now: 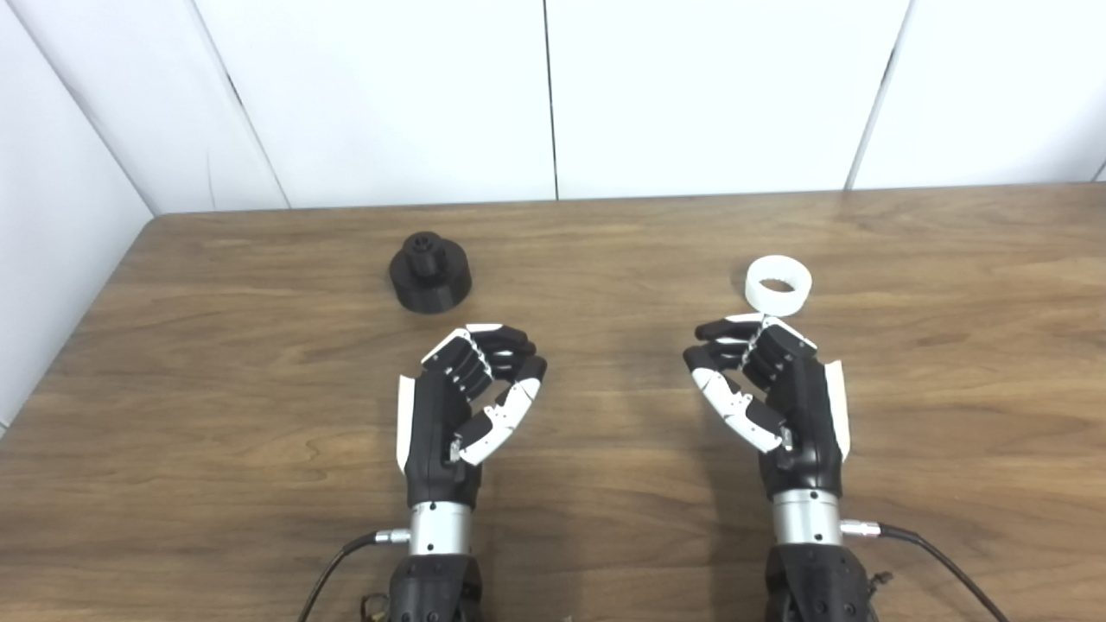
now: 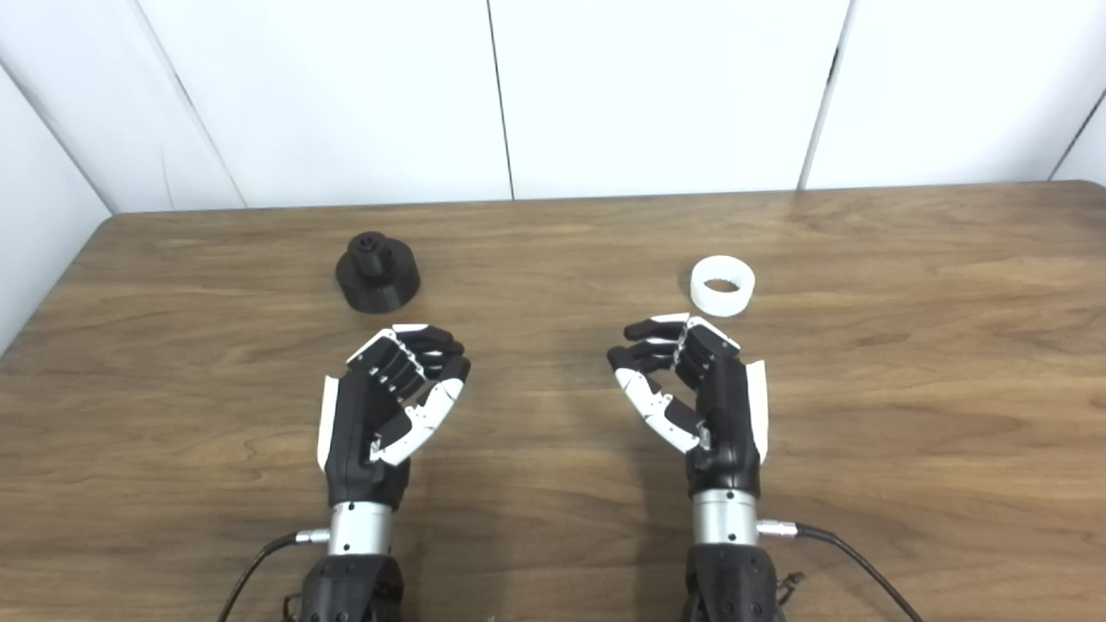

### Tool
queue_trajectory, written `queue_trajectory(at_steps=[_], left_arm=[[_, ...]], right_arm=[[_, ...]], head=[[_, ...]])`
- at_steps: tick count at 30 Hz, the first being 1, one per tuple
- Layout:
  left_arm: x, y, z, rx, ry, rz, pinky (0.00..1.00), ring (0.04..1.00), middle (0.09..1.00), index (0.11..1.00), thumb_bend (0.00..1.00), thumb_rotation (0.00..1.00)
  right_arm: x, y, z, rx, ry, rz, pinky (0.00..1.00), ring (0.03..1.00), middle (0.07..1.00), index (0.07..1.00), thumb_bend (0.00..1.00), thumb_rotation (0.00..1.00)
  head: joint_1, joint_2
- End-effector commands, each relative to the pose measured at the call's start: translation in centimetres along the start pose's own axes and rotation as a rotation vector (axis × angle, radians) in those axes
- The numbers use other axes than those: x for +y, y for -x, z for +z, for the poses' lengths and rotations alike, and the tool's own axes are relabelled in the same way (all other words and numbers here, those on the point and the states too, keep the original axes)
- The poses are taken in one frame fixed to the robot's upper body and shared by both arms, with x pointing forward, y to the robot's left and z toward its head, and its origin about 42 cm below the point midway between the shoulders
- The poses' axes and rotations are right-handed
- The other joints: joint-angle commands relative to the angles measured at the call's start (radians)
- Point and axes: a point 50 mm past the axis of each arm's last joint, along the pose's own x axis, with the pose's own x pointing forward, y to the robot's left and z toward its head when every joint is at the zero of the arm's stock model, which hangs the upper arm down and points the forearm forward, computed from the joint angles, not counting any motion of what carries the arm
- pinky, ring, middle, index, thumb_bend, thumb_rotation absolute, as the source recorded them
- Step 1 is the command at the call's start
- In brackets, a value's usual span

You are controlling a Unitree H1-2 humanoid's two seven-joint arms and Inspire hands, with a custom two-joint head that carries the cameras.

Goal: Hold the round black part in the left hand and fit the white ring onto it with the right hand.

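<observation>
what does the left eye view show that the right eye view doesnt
Only the left eye view shows more of the left side wall beside the wooden table; there the table's right edge is cut off.

Only the right eye view shows the table's rounded far right corner and another wall seam there.

Both show the round black plastic part and the white plastic ring lying apart on the table, neither held, with the left hand and the right hand hovering just short of them, fingers curled and holding nothing.

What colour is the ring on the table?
White; the ring shows best in the left eye view, against the brown table.
</observation>
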Motion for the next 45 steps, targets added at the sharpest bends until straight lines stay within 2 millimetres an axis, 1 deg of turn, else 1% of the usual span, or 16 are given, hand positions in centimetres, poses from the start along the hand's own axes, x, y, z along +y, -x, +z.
queue_trajectory(at_steps=[1, 16, 17, 18, 19, 20, 22, 25, 28, 34, 41, 45], left_arm=[[-0.4, -0.6, 0.6, -0.054, -0.006, -0.027, 0.40, 0.494, 0.537, 0.489, 0.50, 0.07], [-0.5, -0.6, 0.6, -0.051, 0.001, -0.027, 0.40, 0.491, 0.535, 0.489, 0.50, 0.07], [-0.5, -0.6, 0.6, -0.051, 0.000, -0.028, 0.40, 0.492, 0.536, 0.489, 0.50, 0.07], [-0.7, -0.5, 0.5, -0.051, 0.000, -0.027, 0.40, 0.493, 0.536, 0.489, 0.50, 0.07], [-0.8, -0.5, 0.5, -0.053, -0.004, -0.025, 0.40, 0.489, 0.533, 0.489, 0.50, 0.07], [-1.0, -0.4, 0.4, -0.055, -0.007, -0.026, 0.40, 0.487, 0.532, 0.489, 0.50, 0.07], [-1.5, -0.3, 0.3, -0.054, -0.003, -0.031, 0.41, 0.492, 0.533, 0.489, 0.50, 0.07], [-2.3, -0.2, -0.1, -0.052, 0.003, -0.034, 0.42, 0.493, 0.532, 0.489, 0.50, 0.06], [-3.1, -0.1, -0.5, -0.045, -0.004, -0.030, 0.43, 0.494, 0.537, 0.489, 0.50, 0.07], [-3.4, -0.1, -0.7, -0.051, -0.021, -0.021, 0.46, 0.519, 0.546, 0.489, 0.50, 0.07], [-3.2, -0.1, -0.6, -0.052, -0.019, -0.014, 0.47, 0.515, 0.542, 0.489, 0.50, 0.07], [-2.8, -0.2, -0.5, -0.054, -0.027, -0.012, 0.48, 0.522, 0.548, 0.489, 0.50, 0.07]], right_arm=[[0.6, 0.4, 0.7, -0.024, -0.033, -0.001, 0.43, 0.509, 0.563, 0.491, 0.50, 0.14], [0.6, 0.5, 0.6, -0.026, -0.030, -0.001, 0.43, 0.507, 0.560, 0.491, 0.50, 0.14], [0.6, 0.5, 0.6, -0.026, -0.031, -0.001, 0.43, 0.507, 0.560, 0.491, 0.50, 0.14], [0.4, 0.5, 0.5, -0.026, -0.031, -0.001, 0.43, 0.508, 0.560, 0.491, 0.50, 0.14], [0.3, 0.5, 0.5, -0.027, -0.038, -0.001, 0.43, 0.504, 0.535, 0.491, 0.51, 0.09], [0.0, 0.5, 0.5, -0.027, -0.045, 0.000, 0.42, 0.501, 0.513, 0.491, 0.51, 0.05], [-0.6, 0.5, 0.3, -0.025, -0.053, -0.002, 0.42, 0.501, 0.494, 0.492, 0.52, 0.01], [-1.5, 0.5, -0.1, -0.024, -0.042, -0.010, 0.42, 0.498, 0.488, 0.493, 0.52, 0.00], [-2.6, 0.6, -0.7, -0.019, -0.018, -0.010, 0.41, 0.501, 0.493, 0.491, 0.52, 0.01], [-3.3, 0.6, -1.1, -0.018, -0.036, 0.003, 0.42, 0.505, 0.490, 0.494, 0.52, 0.01], [-3.2, 0.6, -1.0, -0.030, -0.038, 0.003, 0.41, 0.506, 0.494, 0.491, 0.52, 0.01], [-3.0, 0.7, -1.0, -0.025, -0.035, 0.002, 0.43, 0.511, 0.496, 0.490, 0.52, 0.01]], head=[[0.000, 0.001], [0.003, -0.001], [0.015, -0.004], [0.058, -0.012], [0.068, -0.015], [0.121, -0.027], [0.164, -0.036], [0.246, -0.059], [0.272, -0.069], [0.260, -0.067], [0.250, -0.066], [0.245, -0.072]])
